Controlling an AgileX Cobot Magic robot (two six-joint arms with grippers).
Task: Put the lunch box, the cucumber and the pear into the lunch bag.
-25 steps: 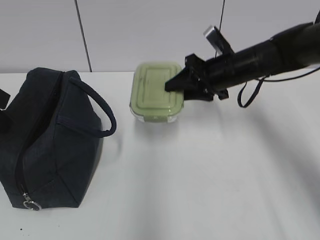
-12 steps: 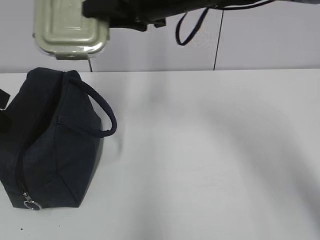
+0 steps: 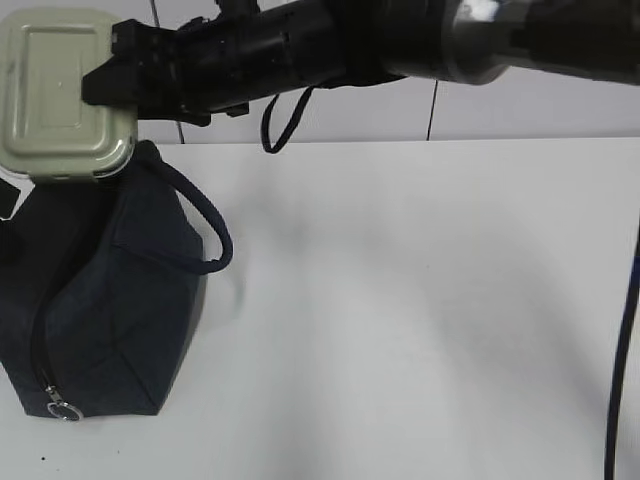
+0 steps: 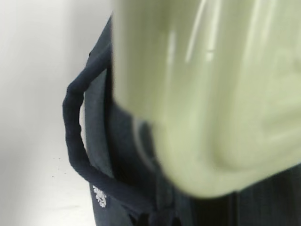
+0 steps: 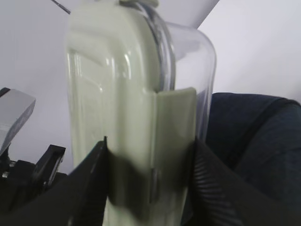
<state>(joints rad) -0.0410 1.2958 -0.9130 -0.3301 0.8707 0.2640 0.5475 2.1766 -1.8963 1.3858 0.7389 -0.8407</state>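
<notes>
Up high, right fingers [image 5: 146, 183] clamping lunch box [image 3: 62, 95], lunch bag [image 3: 100, 290] top hidden.

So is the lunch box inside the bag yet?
Not yet: the lunch box hangs above the bag, gripped by the right gripper.

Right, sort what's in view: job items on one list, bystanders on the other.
Job items:
- lunch box, held up by the right claw
- lunch bag, below it
Cucumber and pear: not in view.

Bystanders:
- table
- dangling cable
</notes>
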